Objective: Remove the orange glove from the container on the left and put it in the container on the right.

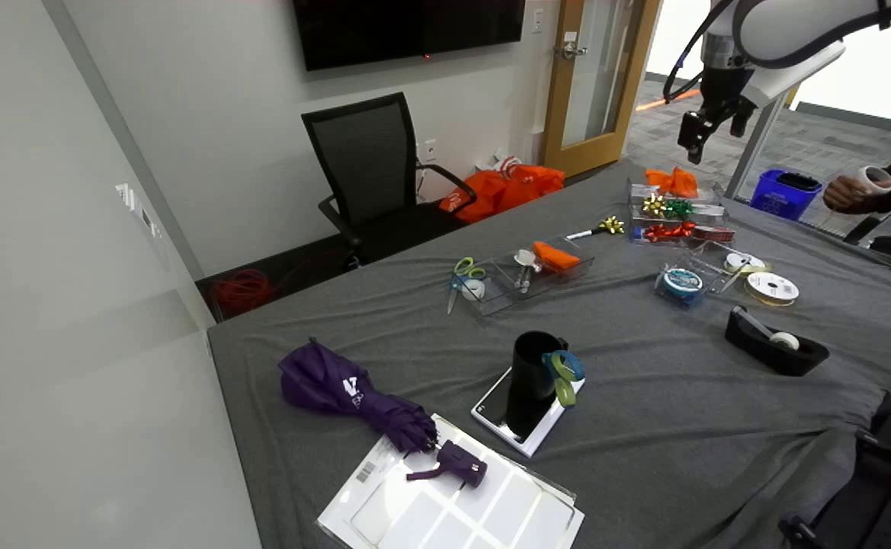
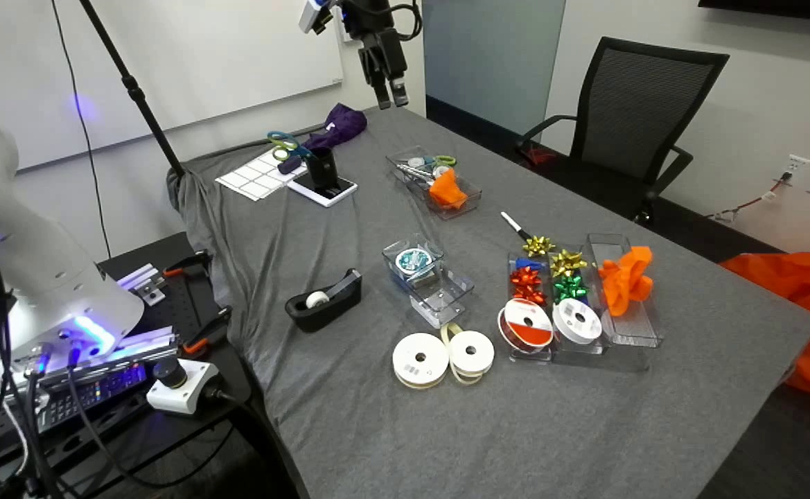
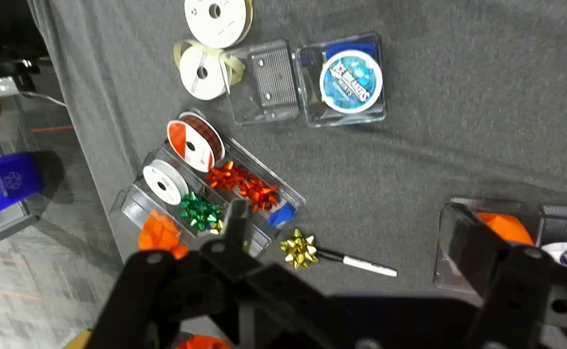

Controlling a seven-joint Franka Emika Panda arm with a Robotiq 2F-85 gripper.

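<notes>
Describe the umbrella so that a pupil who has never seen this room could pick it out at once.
Start with the grey-covered table and find the white sheet on it, printed with a grid. The umbrella lies folded, its handle end over that sheet. The nearby mug is black and upright; the umbrella alone is purple, with white print.

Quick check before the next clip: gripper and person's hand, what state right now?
Gripper: open, holding nothing.
Person's hand: holding a white object.
</notes>
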